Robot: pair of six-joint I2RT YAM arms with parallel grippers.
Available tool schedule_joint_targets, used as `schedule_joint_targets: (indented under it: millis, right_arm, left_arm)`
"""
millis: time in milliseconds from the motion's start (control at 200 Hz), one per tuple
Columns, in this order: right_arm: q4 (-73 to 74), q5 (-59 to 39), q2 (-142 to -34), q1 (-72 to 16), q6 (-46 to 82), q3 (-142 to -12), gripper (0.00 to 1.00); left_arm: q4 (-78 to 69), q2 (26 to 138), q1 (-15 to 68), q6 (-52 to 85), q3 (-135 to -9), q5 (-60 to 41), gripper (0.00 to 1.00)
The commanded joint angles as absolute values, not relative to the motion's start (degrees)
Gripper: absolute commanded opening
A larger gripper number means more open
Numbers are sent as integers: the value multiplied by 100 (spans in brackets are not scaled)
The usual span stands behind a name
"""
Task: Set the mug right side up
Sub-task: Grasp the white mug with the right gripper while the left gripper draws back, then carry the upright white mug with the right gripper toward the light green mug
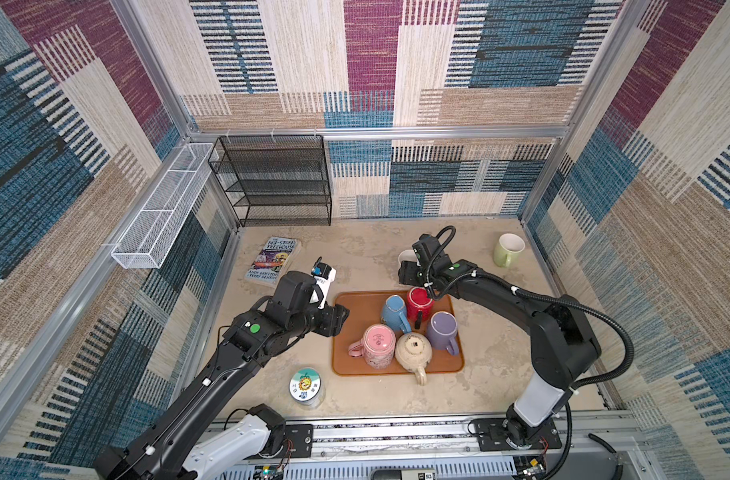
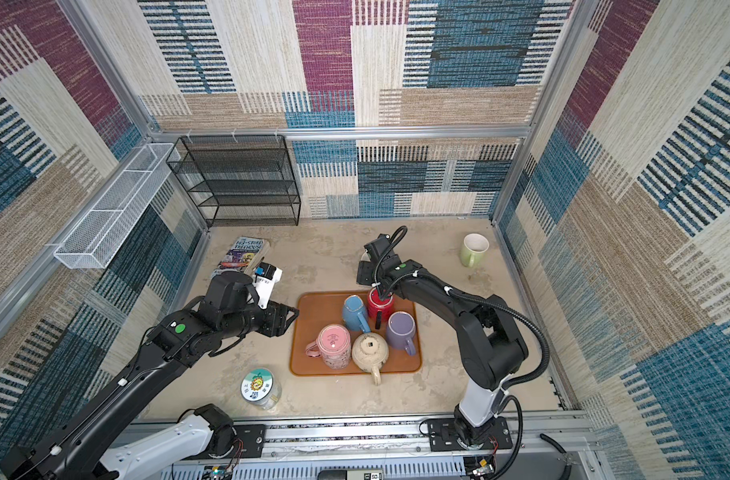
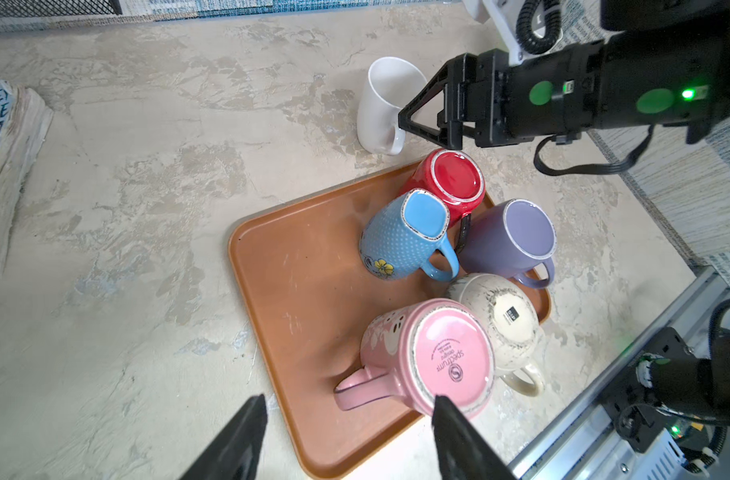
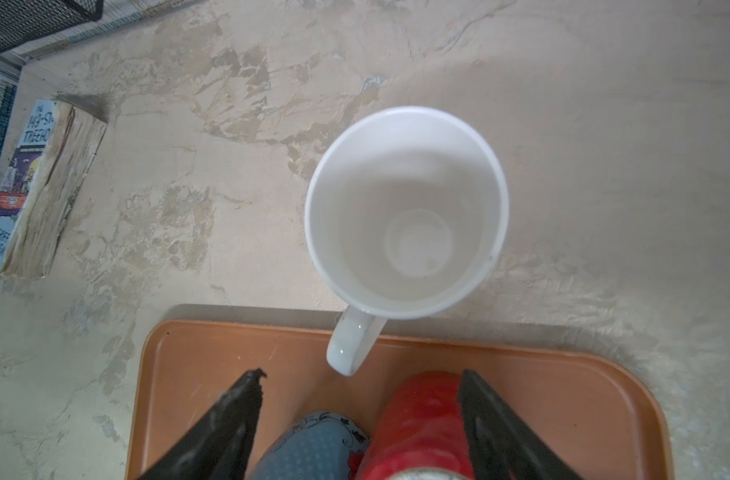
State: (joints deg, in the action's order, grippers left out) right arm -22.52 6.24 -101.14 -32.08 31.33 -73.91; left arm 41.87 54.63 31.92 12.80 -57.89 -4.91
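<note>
An orange tray (image 1: 355, 307) holds a pink mug (image 3: 438, 357), a cream mug (image 3: 500, 320), a red mug (image 3: 450, 178) and a blue mug (image 3: 405, 241), all bottom up. A purple mug (image 3: 513, 237) stands with them; it is bottom up too. A white mug (image 4: 405, 208) stands upright on the table just past the tray's far edge. My right gripper (image 4: 361, 374) hangs open over the red and blue mugs, holding nothing, with the white mug's handle just ahead of its fingertips. My left gripper (image 3: 349, 401) is open over the tray's left edge, close to the pink mug.
A green mug (image 1: 506, 249) stands upright at the far right. A book (image 1: 274, 259) lies at the back left, behind my left arm. A round tin (image 1: 306, 386) sits near the front. A black mesh rack (image 1: 280, 183) and a white wire basket (image 1: 164, 208) line the walls.
</note>
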Motion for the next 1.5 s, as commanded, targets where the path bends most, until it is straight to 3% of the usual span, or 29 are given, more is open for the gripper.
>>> schedule_joint_targets:
  millis: [0,155,305,506,726,851,1492]
  right_arm:
    - [-2325,858,-10394,-3247,3261,-7627,76]
    - [-2547,1110,-10713,-3261,3226,-7910,70]
    - [-2897,1285,-11016,-3261,3086,-8213,50]
    - [-3074,1366,-11073,-3259,2963,-8261,38]
    - [-3230,1454,-10972,-3261,2824,-8216,34]
    - [-3340,1500,-10988,-3251,2754,-8240,21]
    - [-3724,1452,-11373,-3063,2631,-8827,26]
  left_arm:
    - [4207,5321,3147,1135,-5638,-590,68]
    - [4069,5231,3129,1185,-5396,-760,68]
    - [4016,5184,3111,1167,-5353,-888,68]
    - [3966,5180,3020,1178,-5338,-1075,68]
    - [3920,5166,2868,1187,-5317,-1245,68]
    - [3895,5201,2799,1221,-5300,-1380,68]
    - [3885,5153,2725,1230,-5265,-1494,67]
